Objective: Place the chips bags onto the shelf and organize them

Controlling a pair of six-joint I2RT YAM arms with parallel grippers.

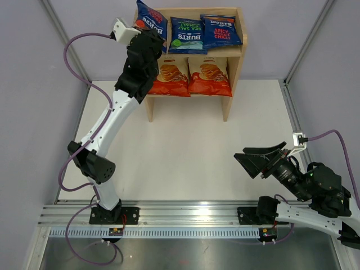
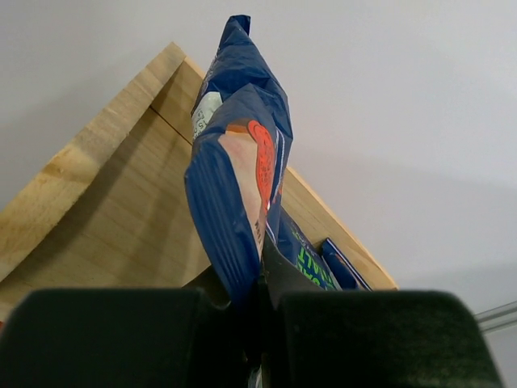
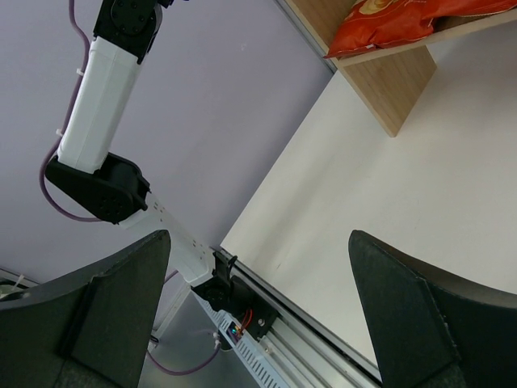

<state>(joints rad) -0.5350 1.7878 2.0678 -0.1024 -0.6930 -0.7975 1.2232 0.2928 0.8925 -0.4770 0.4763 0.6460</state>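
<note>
Wood of the shelf point(image 1: 234, 84) stands at the far edge of the table point(image 1: 185, 152), and my left gripper point(image 2: 260, 323) is up at the left end of its top tier, fingers pressed together on the near end of a dark blue bag point(image 2: 238, 186). That bag stands up tilted at the shelf's left corner, just beside a green-labelled bag point(image 1: 187, 35) lying flat in the middle. A red-labelled bag point(image 1: 220, 30) lies at the right end, touching the green one. On the lower tier 2 orange bags point(image 1: 209, 77) lie side by side, and my left wrist covers part of the left one. From above I read "BURTS" on all 3 blue bags, "SEA SALT" on the green label and "SPICY SWEET CHILLI" on the red; the orange bags' print is too small. Only my left wrist camera shows the crumpled seam pinched between my fingers. My right gripper point(image 3: 258, 315) is held high above the table, fingers wide apart around nothing, well apart from the shelf. Its camera catches my left arm, the shelf's side panel and a corner of an orange bag.
</note>
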